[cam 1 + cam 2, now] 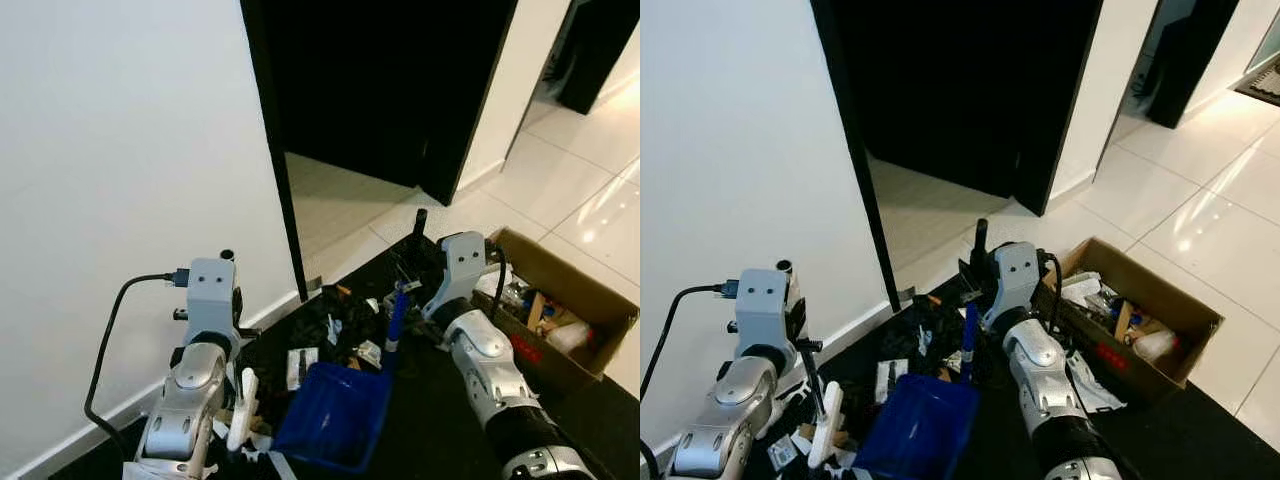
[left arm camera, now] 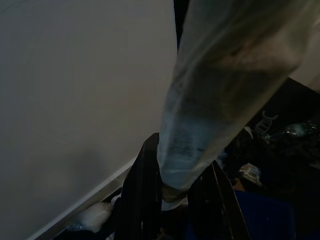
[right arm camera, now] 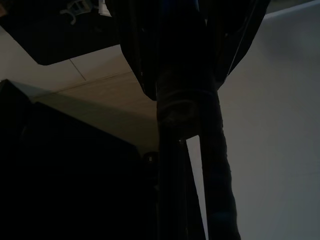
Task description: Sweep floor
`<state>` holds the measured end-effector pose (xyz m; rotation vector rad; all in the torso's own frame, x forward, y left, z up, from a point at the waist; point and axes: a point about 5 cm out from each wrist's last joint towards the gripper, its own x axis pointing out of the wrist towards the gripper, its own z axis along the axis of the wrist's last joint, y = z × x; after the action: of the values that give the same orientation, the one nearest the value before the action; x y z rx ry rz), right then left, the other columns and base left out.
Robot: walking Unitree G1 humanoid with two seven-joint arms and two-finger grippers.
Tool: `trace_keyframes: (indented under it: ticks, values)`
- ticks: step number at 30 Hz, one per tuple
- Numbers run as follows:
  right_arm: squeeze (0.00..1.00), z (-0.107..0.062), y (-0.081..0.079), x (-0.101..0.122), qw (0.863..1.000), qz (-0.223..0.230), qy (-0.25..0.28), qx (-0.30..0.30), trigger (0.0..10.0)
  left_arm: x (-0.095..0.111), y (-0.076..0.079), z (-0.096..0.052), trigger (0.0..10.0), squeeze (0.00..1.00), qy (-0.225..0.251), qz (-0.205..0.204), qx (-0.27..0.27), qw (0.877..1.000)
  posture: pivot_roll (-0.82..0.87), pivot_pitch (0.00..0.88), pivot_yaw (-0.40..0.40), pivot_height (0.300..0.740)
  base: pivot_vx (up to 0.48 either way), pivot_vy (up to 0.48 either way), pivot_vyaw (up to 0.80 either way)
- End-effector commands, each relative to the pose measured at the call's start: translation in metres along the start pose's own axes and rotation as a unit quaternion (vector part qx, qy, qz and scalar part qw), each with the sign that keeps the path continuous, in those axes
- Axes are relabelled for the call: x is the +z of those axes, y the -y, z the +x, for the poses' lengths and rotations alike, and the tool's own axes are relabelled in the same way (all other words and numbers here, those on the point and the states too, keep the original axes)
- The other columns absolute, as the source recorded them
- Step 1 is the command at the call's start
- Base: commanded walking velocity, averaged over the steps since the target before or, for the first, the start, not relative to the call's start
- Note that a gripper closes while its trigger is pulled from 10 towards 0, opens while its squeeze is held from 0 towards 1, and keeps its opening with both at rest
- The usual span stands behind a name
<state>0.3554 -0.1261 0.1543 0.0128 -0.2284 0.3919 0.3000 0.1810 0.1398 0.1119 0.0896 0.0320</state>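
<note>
— So, what's biggest in front?
— White wall [image 1: 120,150] on the left, then a dark doorway [image 1: 380,80] and pale tiles [image 1: 590,190] to the right. Below is a black mat [image 1: 440,420] strewn with litter [image 1: 345,325], with an open cardboard box [image 1: 590,300] of scraps at its right edge.

— And the arms?
— Both are raised and bent, wrists up. The left arm [image 1: 190,390] stands near the wall, its wrist above a white handle [image 1: 243,405]. The right arm [image 1: 490,370] reaches in from the right, its wrist beside a blue handle [image 1: 397,318].

— Where's the dustpan?
— A blue dustpan [image 1: 335,410] lies on the mat between the arms, just below the litter.

— Do the wrist views add anything?
— The left wrist view shows the left gripper [image 2: 180,195] with its black fingers [image 2: 142,200] clamped on the white handle's end. The right wrist view is very dark: the right gripper [image 3: 180,55] has its fingers close on either side of a dark shaft, apparently holding it.

— Smallest thing?
— A black cable [image 1: 110,330] looping from the left wrist.
</note>
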Motion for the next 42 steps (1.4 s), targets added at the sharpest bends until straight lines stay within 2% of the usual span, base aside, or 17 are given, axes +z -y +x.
trace_keyframes:
  ticks: [1,4,5,8,13,16,17,18,19,20,23,24,27,31,35,39,42]
  values:
    - [0.0,-0.002,0.003,0.001,1.0,-0.005,0.004,-0.003,10.0,0.002,-0.001,-0.002,10.0,0.0,0.01,0.015,0.004,1.0,0.1,0.184,0.049,0.74,0.0,0.0,0.0]
    - [0.0,-0.002,0.002,0.001,0.999,-0.031,0.002,0.01,10.0,0.002,-0.002,-0.002,10.0,0.0,0.009,0.016,0.005,1.0,0.11,0.186,0.048,0.74,0.0,0.0,0.0]
    - [0.0,-0.003,0.0,0.002,0.998,-0.057,0.001,0.027,10.0,0.001,-0.003,-0.002,10.0,0.0,0.009,0.017,0.009,1.0,0.11,0.186,0.048,0.74,0.0,0.0,0.0]
    - [0.0,-0.003,0.001,0.002,0.997,-0.063,0.0,0.036,10.0,0.002,-0.008,-0.002,10.0,0.0,0.012,0.016,0.02,1.0,0.11,0.189,0.048,0.74,0.0,0.0,0.0]
    - [0.0,-0.005,0.001,-0.004,0.995,-0.077,-0.018,0.061,10.0,0.006,-0.025,0.0,10.0,0.0,0.025,0.023,0.052,0.998,0.12,0.207,0.046,0.74,0.0,0.0,0.0]
    - [0.0,-0.005,-0.001,-0.007,0.994,-0.074,-0.019,0.073,10.0,0.009,-0.038,0.0,10.0,0.0,0.03,0.027,0.072,0.997,0.12,0.214,0.046,0.74,0.0,0.0,0.0]
    - [0.0,-0.005,-0.002,-0.008,0.994,-0.071,-0.023,0.078,10.0,0.011,-0.045,0.0,10.0,0.0,0.032,0.028,0.083,0.996,0.13,0.222,0.046,0.74,0.0,0.0,0.0]
    - [0.0,-0.005,-0.003,-0.012,0.993,-0.069,-0.033,0.09,10.0,0.012,-0.059,-0.001,10.0,0.0,0.031,0.033,0.104,0.994,0.13,0.224,0.046,0.74,0.0,0.0,0.0]
    - [0.0,-0.005,-0.003,-0.012,0.993,-0.069,-0.033,0.09,10.0,0.012,-0.059,-0.001,10.0,0.0,0.031,0.033,0.104,0.994,0.13,0.224,0.046,0.74,0.0,0.0,0.0]
    - [0.0,-0.007,-0.003,-0.017,0.991,-0.073,-0.049,0.101,10.0,0.013,-0.075,-0.004,10.0,0.0,0.026,0.04,0.123,0.991,0.14,0.236,0.046,0.74,0.0,0.0,0.0]
    - [0.0,-0.009,0.001,-0.023,0.989,-0.084,-0.065,0.098,10.0,0.011,-0.096,-0.009,10.0,0.0,0.016,0.048,0.147,0.988,0.16,0.254,0.045,0.74,0.0,0.0,0.0]
    - [0.0,-0.009,0.001,-0.023,0.989,-0.084,-0.065,0.098,10.0,0.011,-0.096,-0.009,10.0,0.0,0.016,0.048,0.147,0.988,0.16,0.254,0.045,0.74,0.0,0.0,0.0]
    - [0.0,-0.012,0.005,-0.025,0.99,-0.089,-0.064,0.087,10.0,0.007,-0.113,-0.013,10.0,0.0,0.008,0.047,0.169,0.984,0.16,0.27,0.047,0.74,0.0,0.0,0.0]
    - [0.0,-0.013,0.003,-0.028,0.99,-0.105,-0.053,0.071,10.0,-0.01,-0.149,-0.024,10.0,0.0,-0.024,0.031,0.222,0.974,0.18,0.326,0.062,0.74,0.0,0.0,0.0]
    - [0.0,-0.012,0.002,-0.027,0.991,-0.104,-0.045,0.068,10.0,-0.014,-0.156,-0.028,10.0,0.0,-0.032,0.026,0.233,0.972,0.18,0.331,0.063,0.74,0.0,0.0,0.0]
    - [0.0,-0.006,-0.004,-0.017,0.992,-0.124,0.001,0.04,10.0,-0.032,-0.178,-0.043,10.0,0.0,-0.045,-0.03,0.268,0.962,0.2,0.39,0.062,0.74,0.0,0.0,0.0]
    - [0.0,0.0,-0.01,-0.011,0.989,-0.14,0.024,0.043,10.0,-0.037,-0.182,-0.047,10.0,0.0,-0.028,-0.055,0.259,0.964,0.2,0.405,0.056,0.74,0.0,0.0,0.0]
